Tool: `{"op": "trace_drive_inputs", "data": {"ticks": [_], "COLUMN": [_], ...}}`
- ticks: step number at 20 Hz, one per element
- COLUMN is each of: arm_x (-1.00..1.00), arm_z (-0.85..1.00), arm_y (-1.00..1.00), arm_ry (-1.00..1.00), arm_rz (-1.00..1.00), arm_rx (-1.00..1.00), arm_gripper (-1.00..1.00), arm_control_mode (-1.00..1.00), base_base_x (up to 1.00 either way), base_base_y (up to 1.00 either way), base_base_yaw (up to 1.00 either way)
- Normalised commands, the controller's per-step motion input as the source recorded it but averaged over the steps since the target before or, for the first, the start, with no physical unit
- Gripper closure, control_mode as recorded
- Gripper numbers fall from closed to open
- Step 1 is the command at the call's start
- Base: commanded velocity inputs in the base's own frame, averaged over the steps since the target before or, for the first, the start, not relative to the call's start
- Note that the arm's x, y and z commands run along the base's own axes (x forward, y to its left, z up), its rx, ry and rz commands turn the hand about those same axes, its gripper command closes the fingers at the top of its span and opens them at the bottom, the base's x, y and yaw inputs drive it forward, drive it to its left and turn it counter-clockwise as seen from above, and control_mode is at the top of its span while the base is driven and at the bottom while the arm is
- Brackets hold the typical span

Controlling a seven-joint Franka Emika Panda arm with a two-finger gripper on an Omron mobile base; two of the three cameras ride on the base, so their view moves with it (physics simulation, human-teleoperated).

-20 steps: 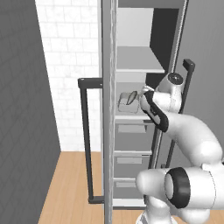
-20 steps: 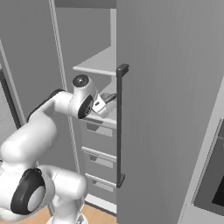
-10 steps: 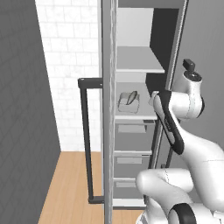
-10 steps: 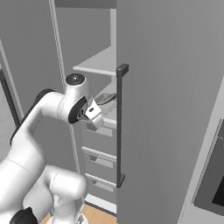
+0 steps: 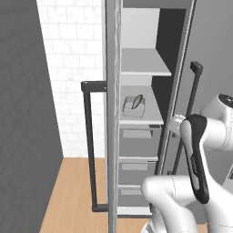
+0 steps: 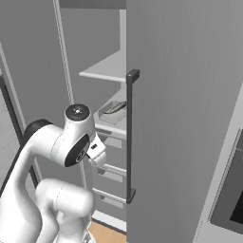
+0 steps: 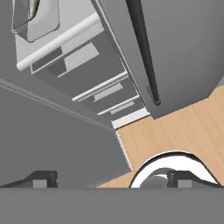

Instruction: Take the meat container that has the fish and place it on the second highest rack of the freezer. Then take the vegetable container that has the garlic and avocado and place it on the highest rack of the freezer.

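Silver-grey fish, grey freezer

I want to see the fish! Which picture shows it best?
The left base view: the fish lies in plain sight in its tray on the lower shelf. The right base view shows it too, right at the door's edge; the hand view cuts it off.

My freezer stands open ahead of me, its two light-grey shelves stacked above grey drawers. The highest rack sits at twelve o'clock of the lower one. The second highest rack carries one pale tray, the meat container, with the fish lying in it, tilted toward one o'clock. Through my hand camera that tray rests at eleven o'clock, at the shelf's front lip. Below lies wooden floor.
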Motion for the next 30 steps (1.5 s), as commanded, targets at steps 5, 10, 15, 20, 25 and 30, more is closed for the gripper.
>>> {"op": "trace_drive_inputs", "data": {"ticks": [5,10,15,20,25,30], "arm_x": [-0.17,0.0,0.0,0.0,0.0,0.0], "arm_z": [-0.05,0.0,0.0,0.0,0.0,0.0], "arm_y": [0.0,0.0,0.0,0.0,0.0,0.0], "arm_ry": [0.01,0.0,0.0,0.0,0.0,0.0], "arm_rz": [0.0,0.0,0.0,0.0,0.0,0.0], "arm_rx": [0.01,0.0,0.0,0.0,0.0,0.0], "arm_gripper": [-1.0,-1.0,-1.0,-1.0,-1.0,-1.0], "arm_control_mode": [-1.0,1.0,1.0,1.0,1.0,1.0], "base_base_x": [0.0,0.0,-0.18,-0.62,-0.52,-0.04], "base_base_y": [0.0,-0.09,-0.9,-0.76,-0.89,-1.0], "base_base_yaw": [0.0,0.0,0.0,-0.01,-0.09,-0.16]}}
